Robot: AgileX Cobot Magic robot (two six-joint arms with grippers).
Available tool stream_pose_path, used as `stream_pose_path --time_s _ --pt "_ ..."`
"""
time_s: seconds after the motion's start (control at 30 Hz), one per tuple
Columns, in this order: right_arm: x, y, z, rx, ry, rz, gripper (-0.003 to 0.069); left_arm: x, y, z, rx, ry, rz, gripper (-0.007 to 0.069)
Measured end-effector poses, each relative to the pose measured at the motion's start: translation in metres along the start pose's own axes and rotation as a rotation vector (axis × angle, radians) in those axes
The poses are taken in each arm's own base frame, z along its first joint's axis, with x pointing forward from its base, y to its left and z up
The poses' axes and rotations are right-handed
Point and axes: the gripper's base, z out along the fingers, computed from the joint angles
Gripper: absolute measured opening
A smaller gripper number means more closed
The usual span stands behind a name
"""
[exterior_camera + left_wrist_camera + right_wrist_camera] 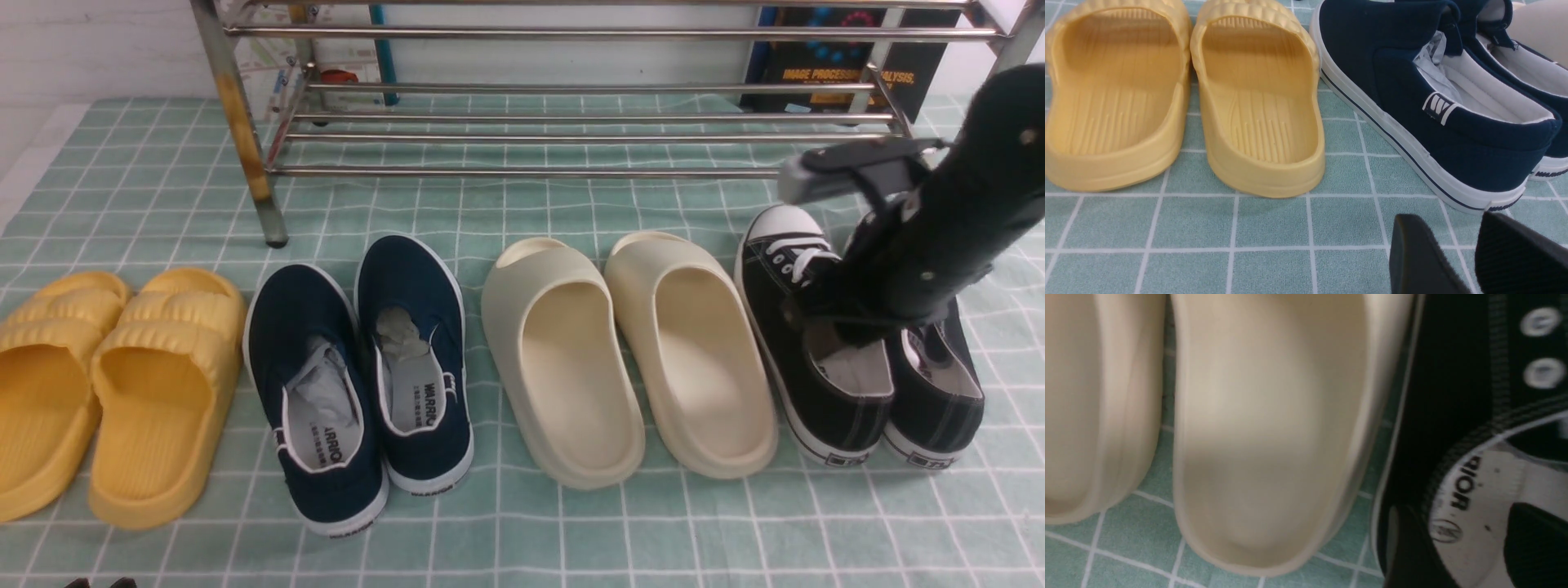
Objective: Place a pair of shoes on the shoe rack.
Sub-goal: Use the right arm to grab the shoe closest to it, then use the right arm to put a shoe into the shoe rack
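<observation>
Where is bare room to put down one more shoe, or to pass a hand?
Bare: the cloth between the shoe rack and the toes, the strip nearer than the heels, and the rack's lower bars. Crowded: the row, where yellow slides, navy shoes, cream slides and black sneakers stand close together.

The front camera sits raised on the robot's side, between the arms, facing forward and down across the checked cloth [522, 531] to the shoe rack [522, 171] at the far edge, with the row of footwear at middle distance. The left wrist camera sits low and close over the cloth, facing the heels of the yellow slides [1257, 102] and a navy slip-on [1396, 73], both shared with the front view's left side. The right wrist camera is very near and blurred, apparently looking down on a cream slide [1265, 416] and a black sneaker [1445, 375], shared with the front view's right side.
</observation>
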Motion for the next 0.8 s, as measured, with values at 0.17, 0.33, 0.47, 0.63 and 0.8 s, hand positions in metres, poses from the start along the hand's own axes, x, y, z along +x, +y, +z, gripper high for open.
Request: stream_pose_path --time_s 0.17,0.33,0.47,0.63,0.8 --pt "-0.002 0.0 0.029 0.014 0.036 0.019 0.0321 0.0 0.0 0.0 0.0 0.0 0.0 0.0238" --pt "-0.003 -0.001 0.034 0.025 0.035 0.022 0.0069 0.0 0.0 0.0 0.0 0.0 0.0 0.0238" --pt "-0.007 0.0 0.025 0.027 0.039 0.019 0.0011 0.0 0.0 0.0 0.0 0.0 0.0 0.0238" --pt "-0.017 0.004 -0.005 0.026 0.036 0.007 0.0018 0.0 0.0 0.0 0.0 0.0 -0.001 0.0238" --pt "-0.037 0.011 -0.042 0.005 -0.031 0.0 0.0018 0.0 0.0 0.0 0.0 0.0 -0.001 0.0238"
